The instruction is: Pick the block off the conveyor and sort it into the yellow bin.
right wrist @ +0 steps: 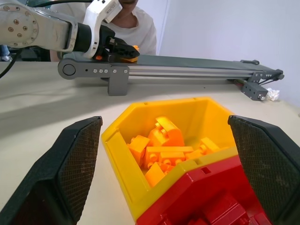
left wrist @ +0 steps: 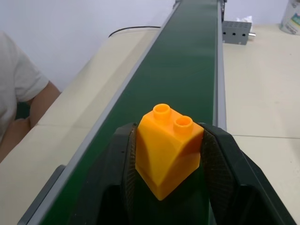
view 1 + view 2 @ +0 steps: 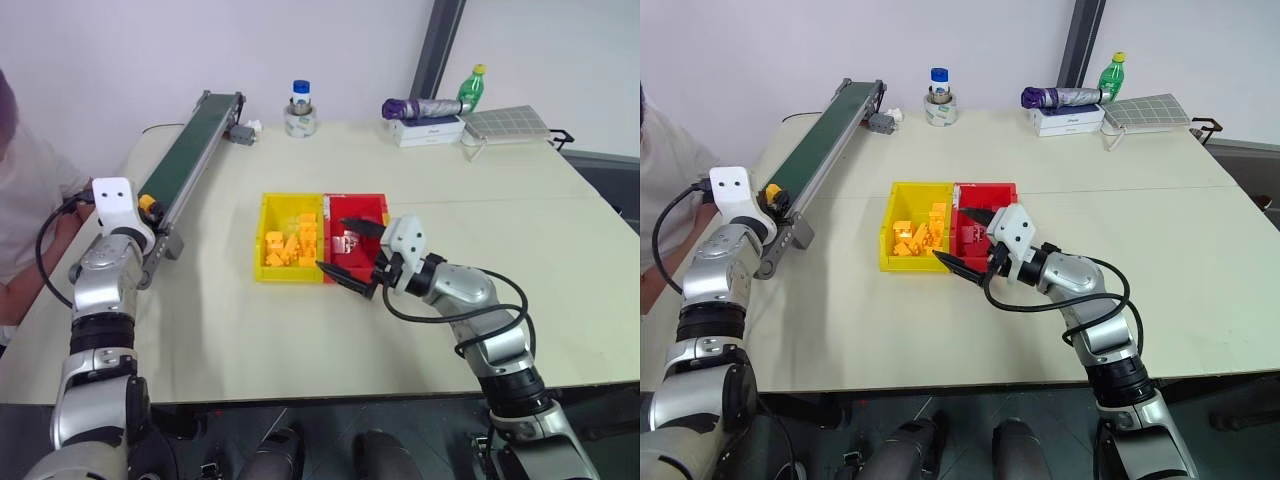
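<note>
My left hand [image 2: 164, 187] is clamped on the block [image 2: 167, 149] at the near end of the conveyor [image 3: 190, 150]. Carrying it to the yellow bin [image 3: 262, 240] remains; my right hand [image 3: 350, 255] waits over the red bin, fingers apart.

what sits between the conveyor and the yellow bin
Bare tabletop only, seen in the left eye view: nothing lies between the conveyor and the yellow bin.

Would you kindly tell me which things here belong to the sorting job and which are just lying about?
Job: block in the left pincer, conveyor, yellow bin.
Lying about: red bin, green bottle, tape roll, umbrella.
</note>
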Controlling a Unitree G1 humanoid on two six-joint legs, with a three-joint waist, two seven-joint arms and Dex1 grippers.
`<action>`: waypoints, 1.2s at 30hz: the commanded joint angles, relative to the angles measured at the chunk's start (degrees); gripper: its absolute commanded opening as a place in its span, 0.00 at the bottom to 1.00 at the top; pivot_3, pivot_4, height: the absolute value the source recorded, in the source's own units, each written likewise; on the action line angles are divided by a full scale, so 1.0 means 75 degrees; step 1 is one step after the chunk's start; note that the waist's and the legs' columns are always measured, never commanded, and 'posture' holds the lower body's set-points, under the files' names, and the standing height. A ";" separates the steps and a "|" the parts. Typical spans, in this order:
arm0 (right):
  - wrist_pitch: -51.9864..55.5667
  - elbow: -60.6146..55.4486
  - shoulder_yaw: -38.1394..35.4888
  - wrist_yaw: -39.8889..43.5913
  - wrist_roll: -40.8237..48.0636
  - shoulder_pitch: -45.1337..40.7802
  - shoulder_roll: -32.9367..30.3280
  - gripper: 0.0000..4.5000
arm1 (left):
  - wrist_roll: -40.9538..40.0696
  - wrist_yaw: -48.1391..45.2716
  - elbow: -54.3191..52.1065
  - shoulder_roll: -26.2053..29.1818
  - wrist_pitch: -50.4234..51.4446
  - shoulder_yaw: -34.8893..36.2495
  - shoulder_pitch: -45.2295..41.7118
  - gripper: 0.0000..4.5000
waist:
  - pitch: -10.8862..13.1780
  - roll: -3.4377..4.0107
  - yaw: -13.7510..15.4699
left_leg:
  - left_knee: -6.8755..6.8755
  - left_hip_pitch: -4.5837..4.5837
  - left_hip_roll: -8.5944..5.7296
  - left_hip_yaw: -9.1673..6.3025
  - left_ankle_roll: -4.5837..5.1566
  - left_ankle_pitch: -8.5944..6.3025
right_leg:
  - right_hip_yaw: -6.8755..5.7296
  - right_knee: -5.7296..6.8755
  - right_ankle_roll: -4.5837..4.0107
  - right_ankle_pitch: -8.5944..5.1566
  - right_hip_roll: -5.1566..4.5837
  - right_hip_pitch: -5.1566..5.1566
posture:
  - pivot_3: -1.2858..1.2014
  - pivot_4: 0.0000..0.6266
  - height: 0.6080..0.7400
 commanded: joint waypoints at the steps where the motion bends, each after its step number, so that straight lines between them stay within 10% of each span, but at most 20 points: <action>1: -0.0167 -0.0156 -0.0120 -0.0012 -0.0007 -0.0109 -0.0031 1.00 | -0.0342 -0.0123 -0.0671 -0.0052 0.0039 0.0309 0.0133 0.32 | 0.0000 0.0000 0.0001 | 0.0000 0.0000 0.0000 -0.0001 -0.0001 0.0000 | 0.0000 0.0000 0.0000 0.0000 0.0000 0.0001 | 0.52 0.24 1.00; 14: -0.0225 -0.0094 -0.0123 -0.0020 -0.0062 -0.0136 -0.0011 1.00 | -0.1309 -0.1862 -0.3918 -0.0782 0.1182 -0.1082 0.0675 0.32 | 0.0000 -0.0001 0.0005 | 0.0007 0.0000 0.0000 0.0000 0.0000 0.0001 | 0.0000 -0.0003 -0.0002 0.0001 0.0001 0.0009 | 0.52 0.24 1.00; 23: -0.0145 -0.0297 -0.0177 -0.0209 -0.0098 -0.0027 -0.0048 1.00 | -0.0639 -0.1647 -0.3330 -0.1780 0.0882 -0.2086 0.0125 0.32 | 0.0000 -0.0001 -0.0006 | 0.0006 0.0000 0.0002 0.0000 0.0000 0.0001 | 0.0001 -0.0001 -0.0003 0.0001 0.0003 0.0005 | 0.52 0.24 1.00; 29: -0.0133 -0.0428 -0.0179 -0.0313 -0.0109 0.0116 -0.0116 1.00 | -0.0704 -0.2192 -0.3152 -0.1943 0.0535 -0.2158 0.0013 1.00 | 0.0000 -0.0001 0.0010 | 0.0005 -0.0001 0.0002 0.0003 0.0002 0.0001 | 0.0001 -0.0010 -0.0003 0.0001 0.0003 0.0007 | 0.52 0.24 1.00; 36: -0.0119 -0.0414 -0.0140 -0.0300 -0.0101 0.0122 -0.0124 1.00 | -0.1127 -0.2708 -0.3895 -0.0983 0.0906 -0.1358 0.0680 1.00 | 0.0000 0.0000 -0.0063 | 0.0002 0.0000 0.0010 0.0003 0.0001 0.0001 | 0.0003 -0.0003 -0.0005 0.0002 0.0009 -0.0001 | 0.52 0.24 1.00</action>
